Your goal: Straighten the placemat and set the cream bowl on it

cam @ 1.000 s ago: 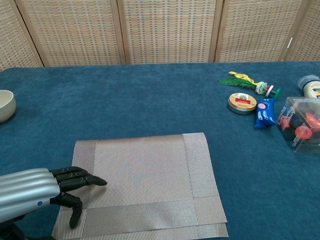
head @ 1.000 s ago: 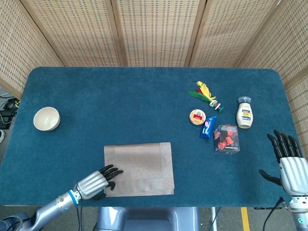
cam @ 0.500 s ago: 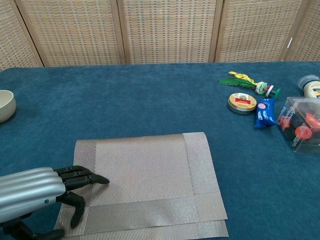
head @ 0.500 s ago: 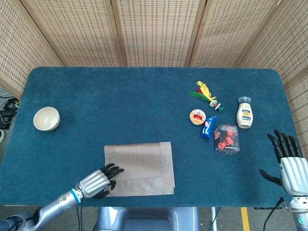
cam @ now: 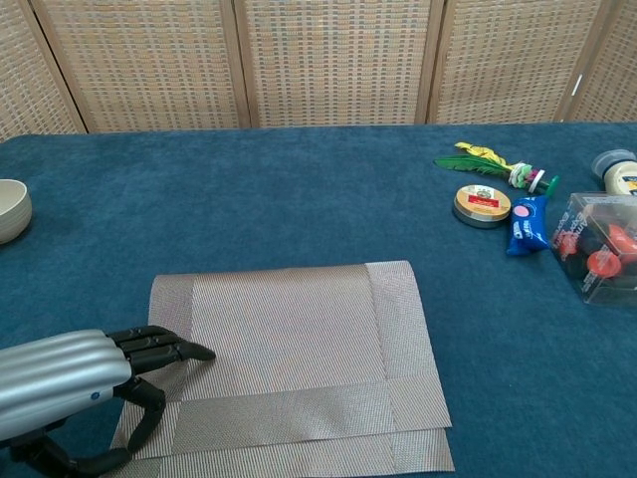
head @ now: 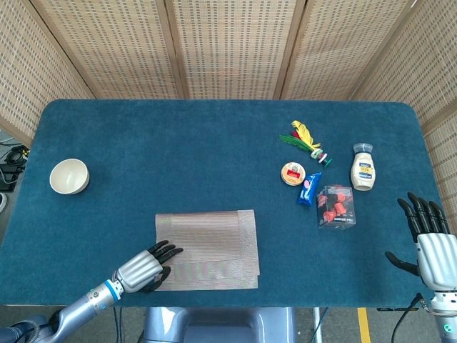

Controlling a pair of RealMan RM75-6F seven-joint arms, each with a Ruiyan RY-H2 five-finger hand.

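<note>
The grey-brown woven placemat (head: 211,238) (cam: 289,339) lies near the table's front edge, folded over on itself so a second layer shows along its near side. My left hand (head: 146,265) (cam: 95,373) rests on the mat's near left corner, fingers stretched onto the weave and thumb tucked at the edge. The cream bowl (head: 69,176) (cam: 10,209) stands upright far off at the left side of the table. My right hand (head: 428,239) hovers open at the table's right front corner, holding nothing.
A cluster sits at the right: feather toy (head: 305,139), round tin (head: 292,173), blue packet (head: 309,189), clear box with red pieces (head: 336,206), and a mayonnaise bottle (head: 363,168). Blue cloth (head: 200,157) covers the table; wicker screens stand behind.
The left hand has barely moved; the visible folded strip along the near side has widened slightly. The right hand stayed put.
</note>
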